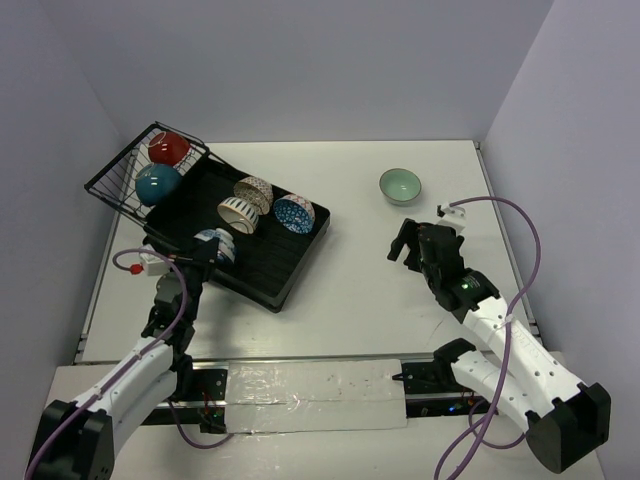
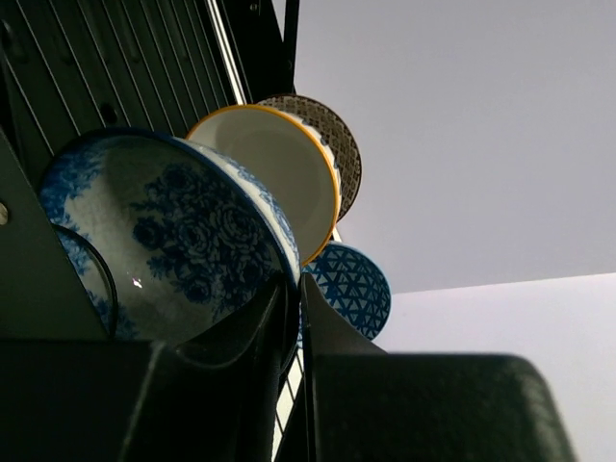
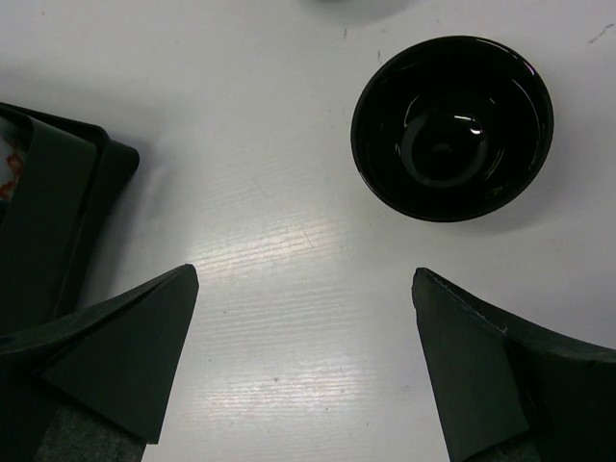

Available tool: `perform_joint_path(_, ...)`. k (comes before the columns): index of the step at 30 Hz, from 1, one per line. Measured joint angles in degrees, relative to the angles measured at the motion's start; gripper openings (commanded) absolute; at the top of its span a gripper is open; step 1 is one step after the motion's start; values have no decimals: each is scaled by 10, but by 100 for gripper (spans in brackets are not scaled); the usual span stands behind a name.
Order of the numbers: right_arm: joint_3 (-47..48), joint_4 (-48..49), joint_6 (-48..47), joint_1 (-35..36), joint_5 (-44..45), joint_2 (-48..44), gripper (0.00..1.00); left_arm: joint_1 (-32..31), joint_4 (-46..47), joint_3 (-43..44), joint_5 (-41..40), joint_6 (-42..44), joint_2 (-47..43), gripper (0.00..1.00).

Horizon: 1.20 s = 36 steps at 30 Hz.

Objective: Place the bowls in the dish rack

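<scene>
The black ribbed dish rack (image 1: pixel 270 265) lies at the left, and its wire basket (image 1: pixel 112 182) holds a red bowl (image 1: pixel 168 148) and a teal bowl (image 1: pixel 158 183). On the ribs stand a lattice bowl (image 1: pixel 255 190), a cream bowl (image 1: pixel 238 213) and a blue triangle-patterned bowl (image 1: pixel 295 212). My left gripper (image 2: pixel 298 298) is shut on the rim of a blue-and-white floral bowl (image 2: pixel 164 231), which stands on edge at the rack's near end. A mint bowl (image 1: pixel 400 185) sits on the table. My right gripper (image 3: pixel 304 274) hangs open above the table, just short of the mint bowl.
The rack's right corner (image 3: pixel 58 221) lies close to the left of my right gripper. A strip of silver tape (image 1: pixel 315 395) runs along the near edge between the arm bases. Walls close the table at the back and on both sides.
</scene>
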Motion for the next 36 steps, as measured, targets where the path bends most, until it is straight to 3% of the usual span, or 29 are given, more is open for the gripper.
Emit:
perform_joint_path(6,0,3,0,1,3,0,100,0,-18,15,1,-4,15,21)
perform_joint_path(9,0,7,-2,5,4,0,100,0,-26,19,1,-10,19,28)
perform_joint_path(16,0,10,-4,11,9,0,100,0,-79,39,-1,-13,7,56)
perform_joint_path(28,0,13,-4,12,10,0,100,0,-174,75,-1,-13,-33,73)
perform_joint_path(36,0,11,2,12,17,-4,100,0,-296,182,-8,18,-38,80)
